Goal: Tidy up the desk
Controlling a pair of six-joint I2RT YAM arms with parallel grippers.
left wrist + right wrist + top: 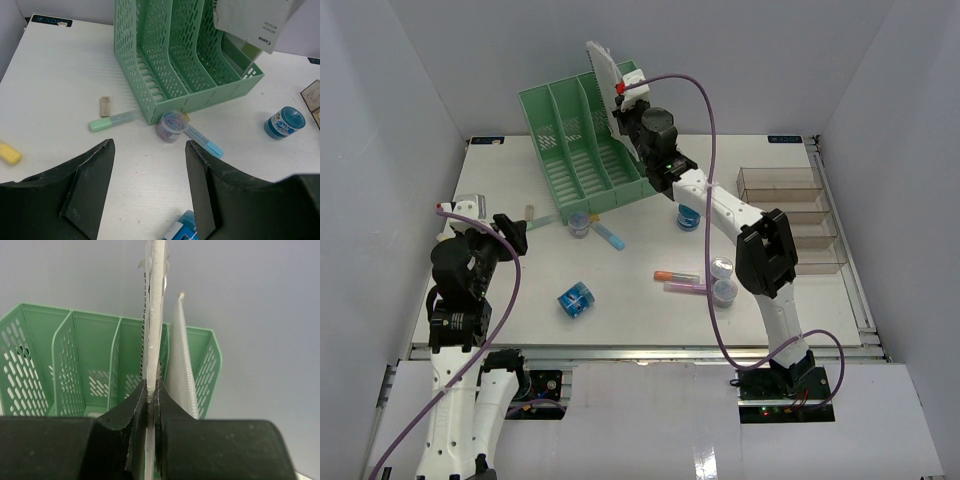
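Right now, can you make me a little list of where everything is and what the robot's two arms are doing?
right end effector: shut on the white papers, held edge-up over the green rack
left end effector: open, empty, above the desk
loose in front of the rack: green pen, paperclip jar, blue pen
blue tub: off to the rack's right
clear tray: right side of the desk

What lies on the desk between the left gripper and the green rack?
Left wrist view: on the desk, a green marker, a tan block, a clip jar and a blue-tipped pen.
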